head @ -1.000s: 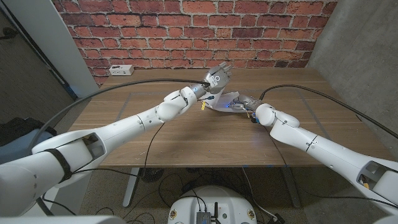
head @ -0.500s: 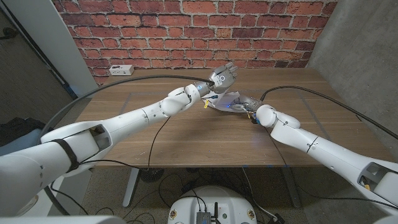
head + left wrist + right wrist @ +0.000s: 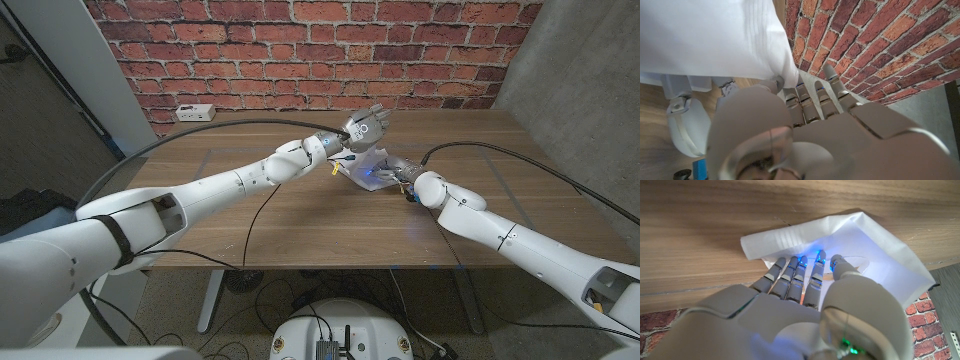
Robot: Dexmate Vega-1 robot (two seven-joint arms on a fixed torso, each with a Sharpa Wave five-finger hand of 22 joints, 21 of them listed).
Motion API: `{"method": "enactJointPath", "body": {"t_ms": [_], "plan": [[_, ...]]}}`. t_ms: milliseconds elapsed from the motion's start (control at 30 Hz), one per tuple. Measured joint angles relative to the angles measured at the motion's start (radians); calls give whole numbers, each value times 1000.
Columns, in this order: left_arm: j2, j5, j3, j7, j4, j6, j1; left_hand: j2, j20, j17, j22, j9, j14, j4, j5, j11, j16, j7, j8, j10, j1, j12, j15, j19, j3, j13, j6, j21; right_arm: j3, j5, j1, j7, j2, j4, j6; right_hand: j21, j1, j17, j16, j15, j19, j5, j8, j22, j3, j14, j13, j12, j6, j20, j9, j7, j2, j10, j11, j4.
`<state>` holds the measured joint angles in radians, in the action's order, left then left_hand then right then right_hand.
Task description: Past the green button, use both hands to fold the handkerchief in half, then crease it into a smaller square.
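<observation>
Left hand [image 3: 362, 127] lifted handkerchief [image 3: 368, 168] corner farther right

White handkerchief [image 3: 368, 166], one edge lifted, rest held up over wooden table [image 3: 300, 215]

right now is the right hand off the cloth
No, the right hand has its fingers on the white cloth over the table.

White power strip [image 3: 193, 112], wooden table [image 3: 300, 215], brick wall [image 3: 300, 50]
</observation>
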<state>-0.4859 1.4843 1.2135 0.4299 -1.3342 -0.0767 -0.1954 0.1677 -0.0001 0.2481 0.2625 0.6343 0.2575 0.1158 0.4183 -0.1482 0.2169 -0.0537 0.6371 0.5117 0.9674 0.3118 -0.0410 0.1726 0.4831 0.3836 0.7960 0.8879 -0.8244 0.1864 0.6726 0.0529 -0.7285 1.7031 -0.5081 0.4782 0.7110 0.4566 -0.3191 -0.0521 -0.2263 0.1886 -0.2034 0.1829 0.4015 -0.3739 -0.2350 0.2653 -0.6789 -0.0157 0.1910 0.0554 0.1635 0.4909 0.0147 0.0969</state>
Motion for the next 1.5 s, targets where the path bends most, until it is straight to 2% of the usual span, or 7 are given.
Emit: {"method": "enactJointPath", "body": {"t_ms": [700, 900, 1067, 1167, 1267, 1433, 1500], "plan": [[81, -29, 78, 131, 146, -19, 46, 0, 0, 2, -3, -23, 4, -2, -1, 0, 0, -10, 21, 0, 0, 0, 4, 0, -1, 9, -26, 37, 10, -15, 13, -7, -10, 8, -1, -4, 0, 0, 0, -2, 0, -4, 4, 0, 0, 1, 5, -4, -4, 0, 0, -4, 0, 6, -6, 8], [108, -55, 103, 176, 196, -28, 60, 0, -15, 6, -7, -36, 15, -7, -17, -9, 0, -11, 21, 13, 0, 8, 3, 15, 5, 14, -25, 52, 11, -17, 13, -7, -12, 8, -3, -4, 0, 0, -2, -8, 0, -4, 4, 0, 0, 7, 4, -4, -3, 0, 0, -4, 0, 0, -11, 8], [122, -75, 116, 205, 222, -32, 67, -3, -35, 4, -18, -81, 33, -22, -53, -14, 0, -40, 17, 18, 3, 8, 0, 23, 3, 15, -54, 84, 11, -19, 13, -7, -13, 8, -6, -3, 0, 0, -4, -15, 10, -4, 4, 0, -4, 14, 4, -7, -3, 10, 0, -4, 0, 0, -11, 12], [129, -87, 124, 228, 234, -39, 70, -9, -35, -4, -42, -166, 36, -29, -95, -19, -6, -65, -93, -25, -1, -23, 0, 23, -7, -4, -179, 111, 11, -20, 13, -7, -13, 8, -6, -3, 0, 0, -4, -15, 10, -4, 4, 0, -4, 14, 5, -8, -3, 10, 0, -4, 0, 0, -11, 12], [129, -95, 124, 243, 234, -46, 70, -37, -38, -11, -60, -238, 35, -23, -129, -7, -8, -75, -195, -76, -50, -55, 0, 12, -26, -24, -288, 122, 11, -20, 13, -7, -13, 8, -6, -3, 0, 0, -4, -15, 10, -4, 4, 0, -4, 14, 5, -8, -3, 10, 0, -3, 0, -4, -15, 12], [146, -108, 153, 268, 268, -57, 80, -67, -37, -16, -76, -312, 13, -12, -152, 3, -8, -80, -314, -143, -113, -89, 0, -13, -59, -49, -418, 122, 11, -20, 12, -7, -13, 8, -6, -3, 0, -3, -4, -15, 10, -4, 8, 0, -4, 14, 5, -8, -3, 10, 0, -3, 0, -7, -18, 12], [147, -114, 156, 276, 270, -62, 81, -71, -35, -16, -77, -328, 10, -5, -153, 7, -8, -80, -341, -161, -136, -95, 3, -15, -69, -55, -446, 122, 11, -20, 12, -7, -14, 8, -6, -3, 0, -3, -4, -15, 10, -4, 8, 0, -4, 14, 5, -8, -3, 10, 0, -3, 0, -7, -19, 12]]}}
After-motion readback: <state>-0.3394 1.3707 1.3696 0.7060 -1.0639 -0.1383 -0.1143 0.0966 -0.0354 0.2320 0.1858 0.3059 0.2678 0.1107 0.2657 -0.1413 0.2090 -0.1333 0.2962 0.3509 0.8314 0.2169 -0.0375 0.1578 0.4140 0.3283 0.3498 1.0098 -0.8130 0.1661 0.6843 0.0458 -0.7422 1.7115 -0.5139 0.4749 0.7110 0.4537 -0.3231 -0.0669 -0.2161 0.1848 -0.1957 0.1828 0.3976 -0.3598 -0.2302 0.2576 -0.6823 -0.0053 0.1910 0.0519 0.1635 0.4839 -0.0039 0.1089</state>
